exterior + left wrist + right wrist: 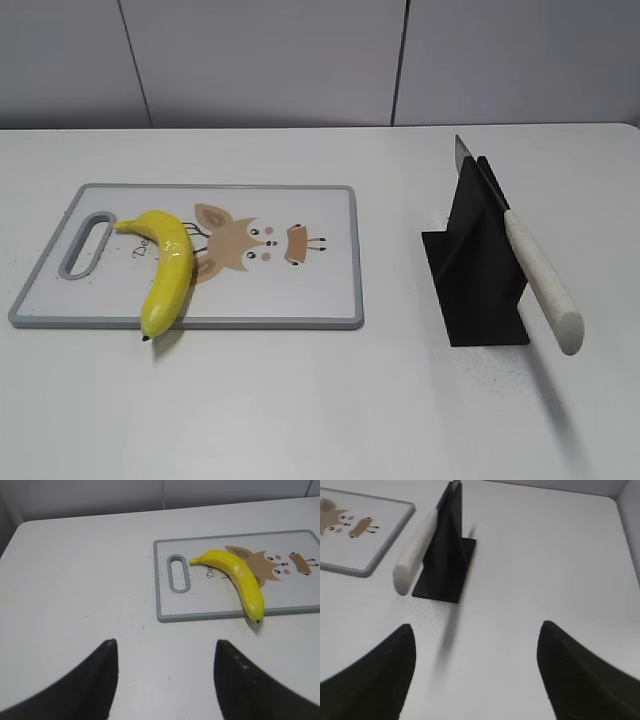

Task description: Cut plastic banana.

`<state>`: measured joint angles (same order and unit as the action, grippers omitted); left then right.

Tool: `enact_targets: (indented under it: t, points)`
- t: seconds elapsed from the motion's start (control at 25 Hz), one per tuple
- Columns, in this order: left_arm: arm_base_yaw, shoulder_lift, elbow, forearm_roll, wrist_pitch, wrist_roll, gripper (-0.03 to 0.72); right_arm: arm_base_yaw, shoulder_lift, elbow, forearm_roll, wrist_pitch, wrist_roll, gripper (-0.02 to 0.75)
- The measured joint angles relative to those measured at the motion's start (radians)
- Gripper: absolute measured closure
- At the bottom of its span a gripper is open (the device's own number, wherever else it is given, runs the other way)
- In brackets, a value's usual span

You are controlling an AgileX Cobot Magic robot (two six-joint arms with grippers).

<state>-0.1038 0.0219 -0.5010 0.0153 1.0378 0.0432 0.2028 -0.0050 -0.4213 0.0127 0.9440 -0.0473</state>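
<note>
showing both grippers only in the wrist views, absent from the exterior. lying glossy yellow across the cutting board (300,200), plastic banana (167,272), dark tip past the near edge. spread wide and empty, left gripper (165,680) and right gripper (476,675). slotted in black stand (478,285), knife (538,280).

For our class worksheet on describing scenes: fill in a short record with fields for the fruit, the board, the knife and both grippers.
fruit: glossy yellow plastic banana, lying on the board, dark tip past its near edge
board: grey-rimmed white cutting board with fox drawing
knife: white-handled knife, slotted in black stand
left gripper: open, empty
right gripper: open, empty
</note>
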Motion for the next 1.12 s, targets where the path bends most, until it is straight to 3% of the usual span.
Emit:
enact_targets:
  t: [0.24, 1.12]
  points:
    - [0.0, 0.0, 0.0, 0.0, 0.0, 0.0, 0.105, -0.142, 0.0, 0.0, 0.0, -0.001, 0.0, 0.147]
    - [0.0, 0.0, 0.0, 0.0, 0.0, 0.0, 0.105, -0.149, 0.0, 0.0, 0.0, -0.001, 0.0, 0.147]
